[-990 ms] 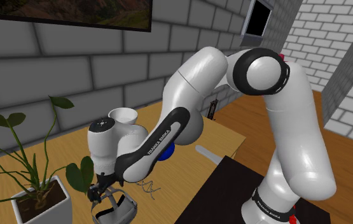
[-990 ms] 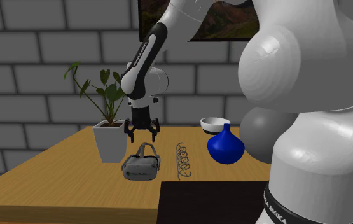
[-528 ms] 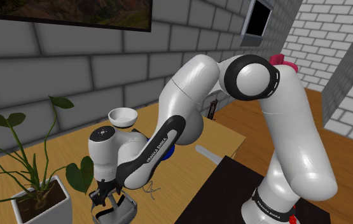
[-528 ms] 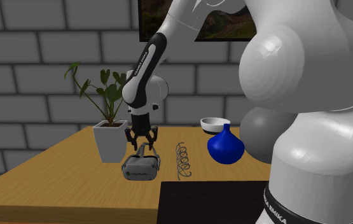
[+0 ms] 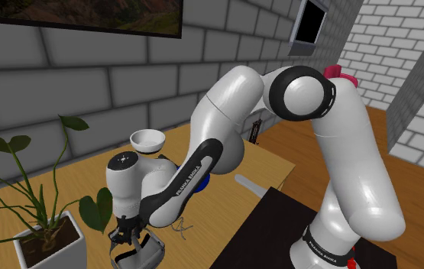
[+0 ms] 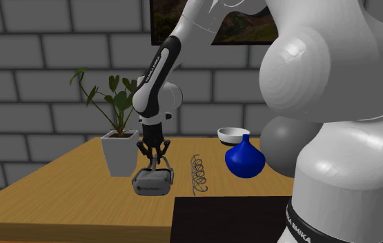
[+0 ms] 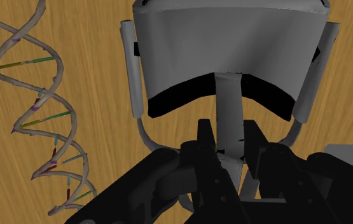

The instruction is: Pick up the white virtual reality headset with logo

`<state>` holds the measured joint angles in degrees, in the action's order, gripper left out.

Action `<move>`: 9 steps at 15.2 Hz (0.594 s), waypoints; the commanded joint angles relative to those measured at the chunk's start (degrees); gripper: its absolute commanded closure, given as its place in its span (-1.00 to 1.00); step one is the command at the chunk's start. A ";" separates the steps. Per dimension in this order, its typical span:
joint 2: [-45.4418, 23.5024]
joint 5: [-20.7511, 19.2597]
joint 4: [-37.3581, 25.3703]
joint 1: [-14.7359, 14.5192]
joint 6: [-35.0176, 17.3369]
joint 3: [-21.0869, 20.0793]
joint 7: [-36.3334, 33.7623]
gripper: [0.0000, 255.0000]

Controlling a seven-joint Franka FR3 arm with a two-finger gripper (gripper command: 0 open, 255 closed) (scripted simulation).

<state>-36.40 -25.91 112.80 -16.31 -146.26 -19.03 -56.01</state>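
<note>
Gripper (image 7: pixel 229 145) clasps the top strap (image 7: pixel 228 102) of the grey VR headset (image 7: pixel 229 51), which sits on the wooden table (image 6: pixel 59 197), in the second exterior view right of the plant pot (image 6: pixel 119 153) and left of the DNA helix model (image 6: pixel 198 172); it is probably light and rigid-shelled, though that 1 bendy strap may let it swing.

Headset (image 6: pixel 152 182) on table (image 6: pixel 65 200) btw planter (image 6: pixel 120 153) & helix (image 6: pixel 198 174); vase (image 6: pixel 245 160) near helix.

The headset (image 7: pixel 229 57) looks matt, the table (image 7: pixel 98 38) wood-grained.
</note>
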 commanded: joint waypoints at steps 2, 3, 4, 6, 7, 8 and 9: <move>0.61 0.32 0.23 0.29 0.46 -0.28 0.30 1.00; 1.25 0.65 0.39 0.51 0.93 -0.59 0.54 1.00; 1.89 0.98 0.55 0.74 1.40 -0.89 0.79 1.00; 3.15 1.67 0.82 1.19 2.36 -1.49 1.29 1.00; 3.77 2.02 0.94 1.41 2.84 -1.79 1.54 1.00; 4.39 2.37 1.05 1.62 3.33 -2.08 1.80 1.00; 5.00 2.73 1.15 1.83 3.83 -2.37 2.06 1.00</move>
<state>-32.11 -23.52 113.65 -14.74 -142.79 -21.12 -54.20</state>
